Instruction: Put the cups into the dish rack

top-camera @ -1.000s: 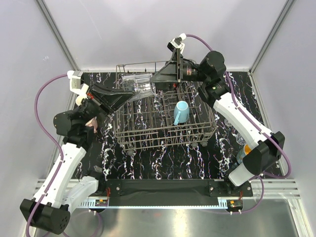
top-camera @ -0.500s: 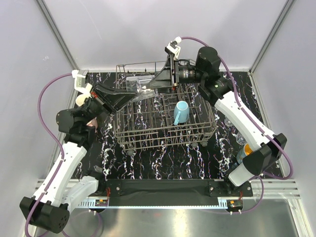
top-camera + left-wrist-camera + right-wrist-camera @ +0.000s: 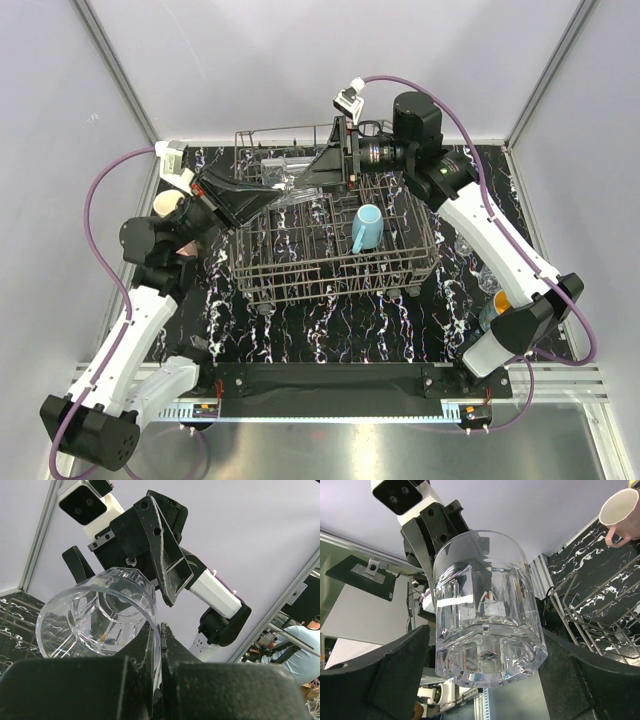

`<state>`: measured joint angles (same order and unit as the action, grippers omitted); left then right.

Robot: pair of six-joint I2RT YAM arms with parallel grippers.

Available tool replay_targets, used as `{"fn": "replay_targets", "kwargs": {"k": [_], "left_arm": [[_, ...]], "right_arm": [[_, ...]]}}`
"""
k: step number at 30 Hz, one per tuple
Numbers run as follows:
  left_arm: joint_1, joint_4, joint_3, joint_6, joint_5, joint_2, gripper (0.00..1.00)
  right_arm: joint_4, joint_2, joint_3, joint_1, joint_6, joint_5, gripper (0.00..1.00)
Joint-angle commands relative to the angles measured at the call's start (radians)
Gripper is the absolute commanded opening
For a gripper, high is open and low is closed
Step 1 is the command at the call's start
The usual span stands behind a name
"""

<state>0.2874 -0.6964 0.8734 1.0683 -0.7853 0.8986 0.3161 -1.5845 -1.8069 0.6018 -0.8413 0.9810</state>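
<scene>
Clear glass (image 3: pixel 485 600) in the air over the far left corner of the dish rack (image 3: pixel 330 285), its long axis running from claw to claw. My left claw (image 3: pixel 156 630) pinches the rim wall. My right claw (image 3: pixel 486 642) straddles the base, but I cannot tell whether it presses.

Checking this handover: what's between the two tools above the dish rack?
A clear faceted glass tumbler: the left wrist view shows the left tool pinching its rim, the right wrist view the right tool flanking its base.
</scene>
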Motion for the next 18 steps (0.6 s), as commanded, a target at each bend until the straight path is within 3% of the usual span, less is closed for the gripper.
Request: {"fn": "replay_targets", "kwargs": {"k": [1, 9, 13, 18], "left_arm": [[0.002, -0.028, 0.001, -0.024, 0.020, -0.009, 0.00], [0.002, -0.043, -0.024, -0.008, 0.017, -0.018, 0.00], [0.004, -0.067, -0.034, 0.008, 0.014, -0.023, 0.00], [0.004, -0.092, -0.033, 0.021, 0.014, -0.026, 0.00]], "right_arm": [[0.018, 0.003, -0.028, 0.012, 0.041, -0.016, 0.88], [0.012, 0.001, -0.028, 0.007, 0.047, -0.024, 0.86], [-0.023, 0.014, -0.005, -0.014, 0.025, -0.012, 0.98], [-0.072, 0.020, 0.024, -0.030, -0.010, 0.010, 1.00]]}}
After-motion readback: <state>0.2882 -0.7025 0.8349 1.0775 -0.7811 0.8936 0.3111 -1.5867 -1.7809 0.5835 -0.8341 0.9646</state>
